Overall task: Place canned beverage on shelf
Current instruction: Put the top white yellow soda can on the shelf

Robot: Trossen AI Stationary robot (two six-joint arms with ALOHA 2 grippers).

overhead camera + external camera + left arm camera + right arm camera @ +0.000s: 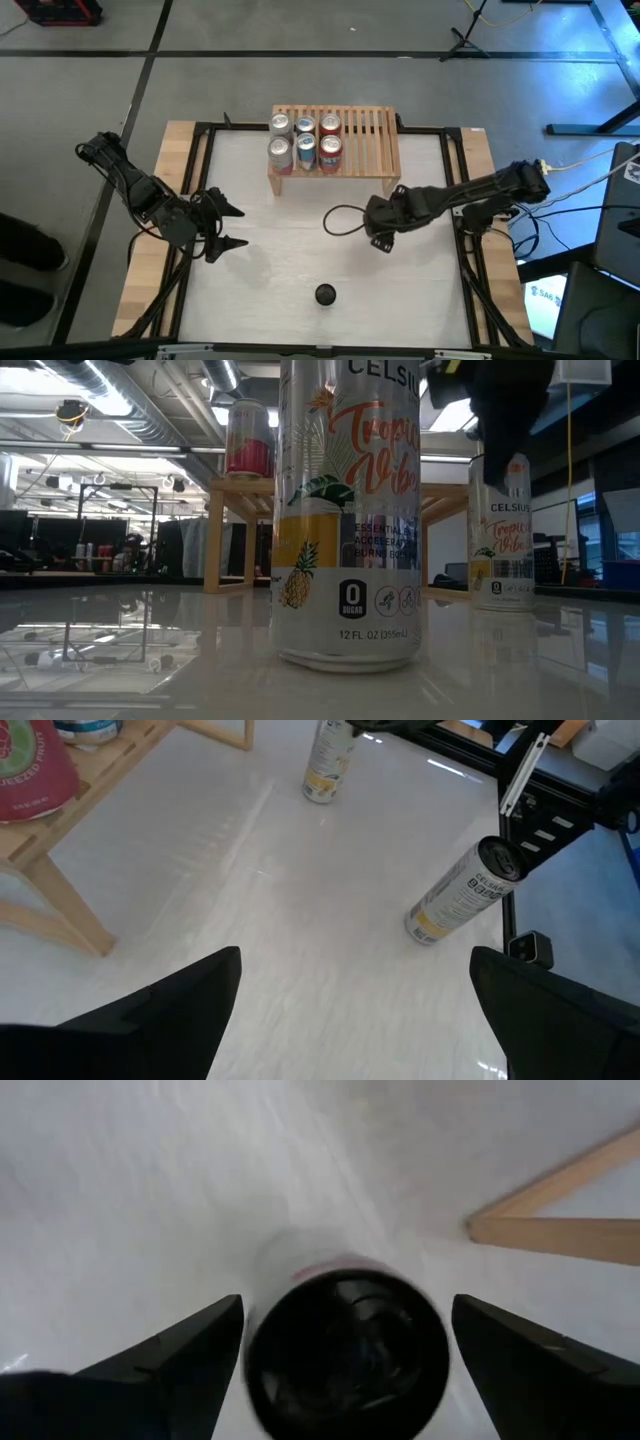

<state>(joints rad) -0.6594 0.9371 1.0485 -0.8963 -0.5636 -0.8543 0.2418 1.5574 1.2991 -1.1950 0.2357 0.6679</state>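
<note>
The light-wood slatted shelf (pixel 360 140) stands at the table's far middle, with several cans (pixel 305 140) on its left part. One tall white can with a pineapple print (pixel 345 510) stands upright near the table's front edge (pixel 325 294). A second such can (pixel 500 530) stands upright in front of the shelf's right part. My right gripper (pixel 345 1350) is open right above it, one finger on each side of its dark top (pixel 345 1355). In the high view that gripper (pixel 376 228) hides the can. My left gripper (pixel 235 226) is open and empty at the table's left.
A dark cable loop (pixel 340 220) sticks out from my right gripper above the white table. The shelf's right half (pixel 375 140) holds no cans. The left wrist view shows both standing cans (pixel 328 760) (pixel 460 890) and a shelf leg (pixel 60 900).
</note>
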